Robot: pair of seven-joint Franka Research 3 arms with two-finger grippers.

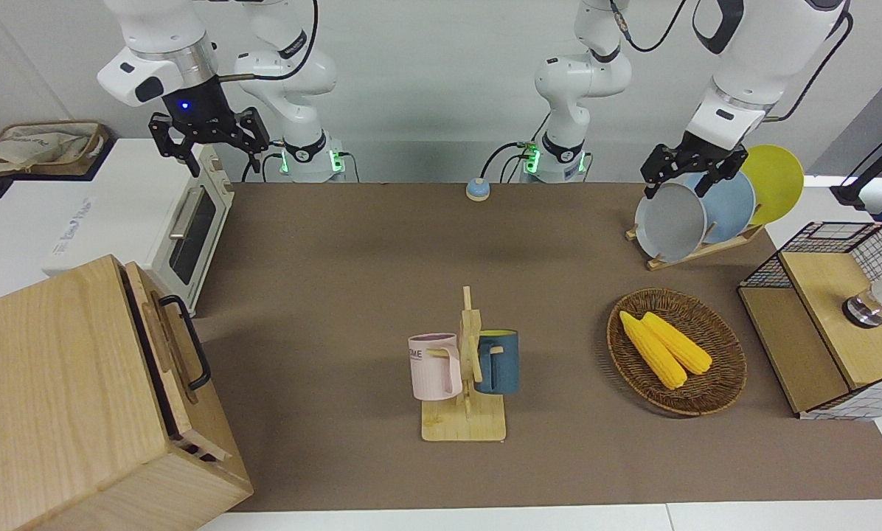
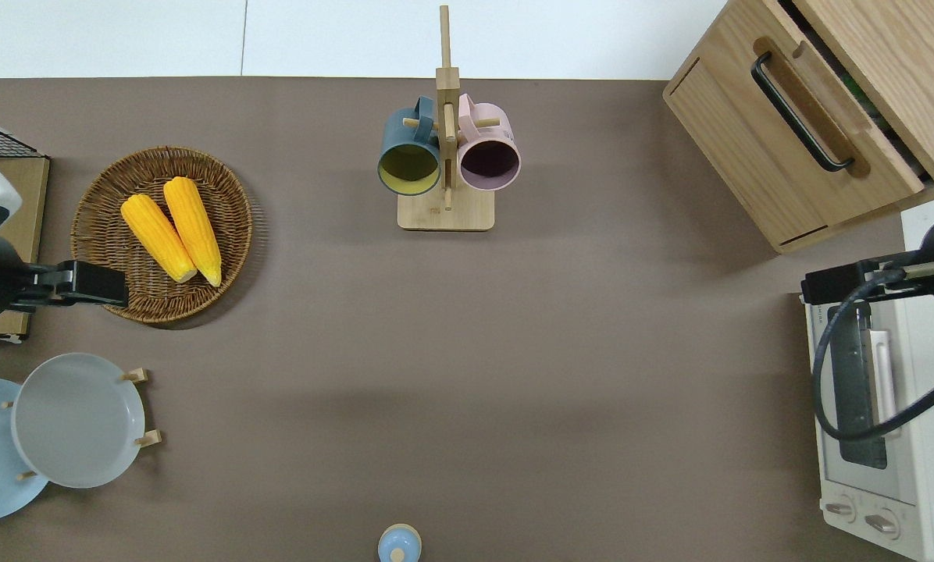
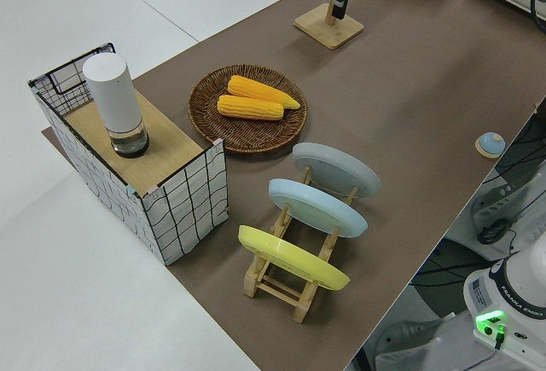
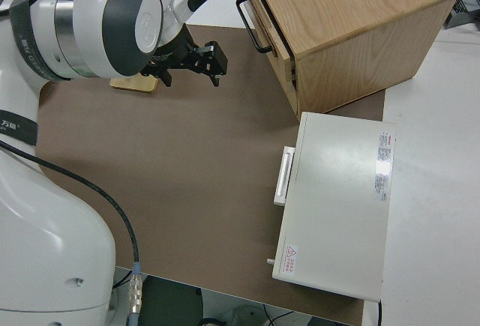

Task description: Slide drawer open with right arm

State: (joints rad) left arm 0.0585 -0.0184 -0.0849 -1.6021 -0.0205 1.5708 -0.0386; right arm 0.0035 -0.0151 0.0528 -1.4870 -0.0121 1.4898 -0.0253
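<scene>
Cabinet point(image 1: 80, 398) at the right arm's end of the table, farther from the robots than the oven point(image 1: 190, 221) just beside it. Mug stand point(image 1: 464, 398) mid-table. Basket point(image 1: 714, 394) holding corn point(image 1: 662, 346), plate rack point(image 1: 695, 251) and shelf point(image 1: 817, 332) toward the left arm's end.

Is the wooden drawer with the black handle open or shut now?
Slightly open: the drawer front stands a little proud of its cabinet, with a dark gap showing. The right gripper is not touching it.
</scene>
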